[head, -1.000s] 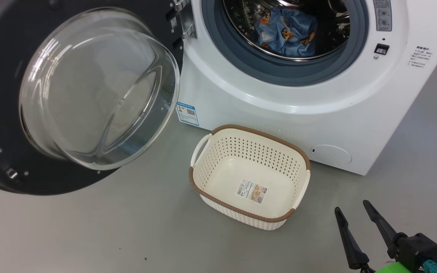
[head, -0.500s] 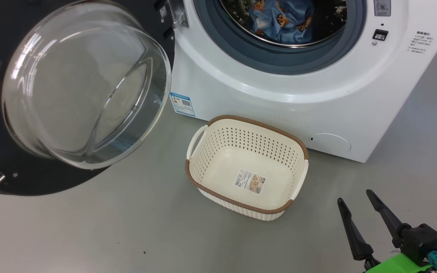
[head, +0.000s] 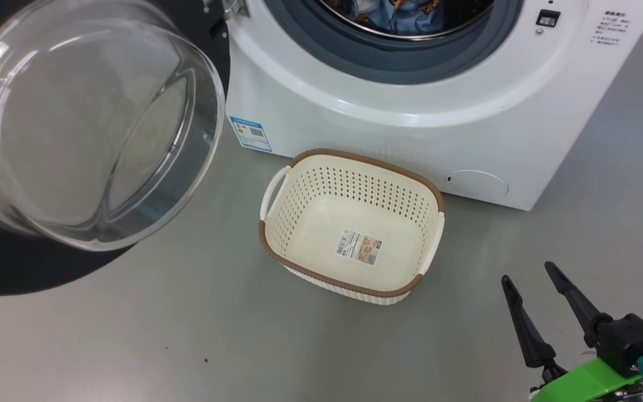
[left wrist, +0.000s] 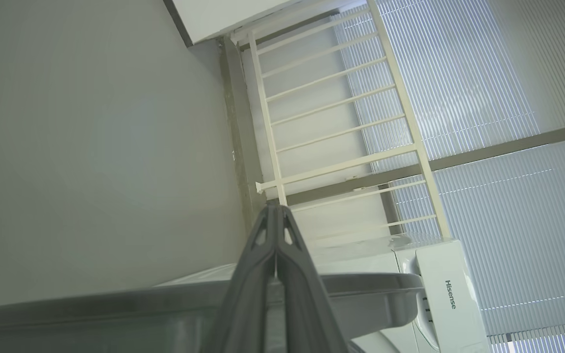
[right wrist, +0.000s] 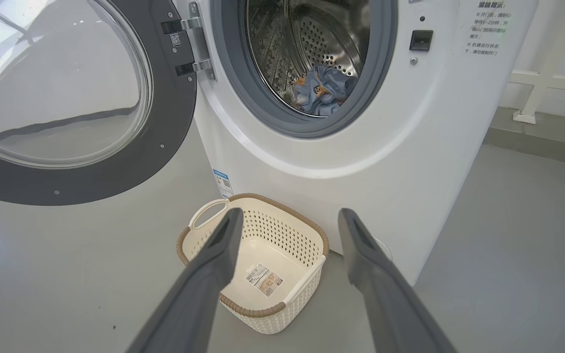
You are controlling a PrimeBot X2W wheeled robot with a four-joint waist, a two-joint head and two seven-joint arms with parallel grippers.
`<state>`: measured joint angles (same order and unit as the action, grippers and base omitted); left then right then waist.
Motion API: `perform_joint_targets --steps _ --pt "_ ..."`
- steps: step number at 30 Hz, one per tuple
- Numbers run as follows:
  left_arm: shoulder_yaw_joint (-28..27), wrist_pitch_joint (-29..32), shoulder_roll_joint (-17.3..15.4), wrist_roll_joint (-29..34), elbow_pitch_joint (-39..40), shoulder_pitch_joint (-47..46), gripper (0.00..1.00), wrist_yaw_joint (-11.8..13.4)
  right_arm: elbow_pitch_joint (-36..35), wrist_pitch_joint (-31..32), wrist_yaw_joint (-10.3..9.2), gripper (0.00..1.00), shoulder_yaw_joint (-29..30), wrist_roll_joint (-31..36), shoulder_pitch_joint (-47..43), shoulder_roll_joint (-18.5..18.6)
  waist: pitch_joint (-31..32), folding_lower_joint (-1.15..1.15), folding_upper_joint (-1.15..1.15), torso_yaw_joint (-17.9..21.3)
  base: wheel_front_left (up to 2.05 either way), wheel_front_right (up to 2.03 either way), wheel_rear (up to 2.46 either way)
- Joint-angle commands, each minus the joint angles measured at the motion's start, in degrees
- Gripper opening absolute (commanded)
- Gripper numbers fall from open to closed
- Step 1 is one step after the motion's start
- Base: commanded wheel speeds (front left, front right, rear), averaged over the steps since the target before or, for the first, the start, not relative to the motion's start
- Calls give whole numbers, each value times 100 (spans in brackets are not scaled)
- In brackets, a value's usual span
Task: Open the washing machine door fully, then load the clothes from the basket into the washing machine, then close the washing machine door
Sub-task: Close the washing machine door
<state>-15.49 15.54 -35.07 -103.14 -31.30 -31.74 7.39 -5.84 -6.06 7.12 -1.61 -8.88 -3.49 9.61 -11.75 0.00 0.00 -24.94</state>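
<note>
Right hand (head: 526,271) near basket (head: 355,158)

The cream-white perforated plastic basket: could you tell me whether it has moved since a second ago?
No. The basket stays beside the round service flap of the white washing machine; only the camera moved.
</note>
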Motion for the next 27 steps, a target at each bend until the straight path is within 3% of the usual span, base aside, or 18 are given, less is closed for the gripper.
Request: perform_joint_targets --steps 1,27 --pt "-93 154 -505 55 109 -220 0 35 -181 0 36 100 -169 -12 185 100 -91 0 0 69 0 0 0" --pt "416 1252 -620 107 200 -84 0 -85 -135 -43 36 100 -147 -32 278 110 -241 0 0 117 0 0 0"
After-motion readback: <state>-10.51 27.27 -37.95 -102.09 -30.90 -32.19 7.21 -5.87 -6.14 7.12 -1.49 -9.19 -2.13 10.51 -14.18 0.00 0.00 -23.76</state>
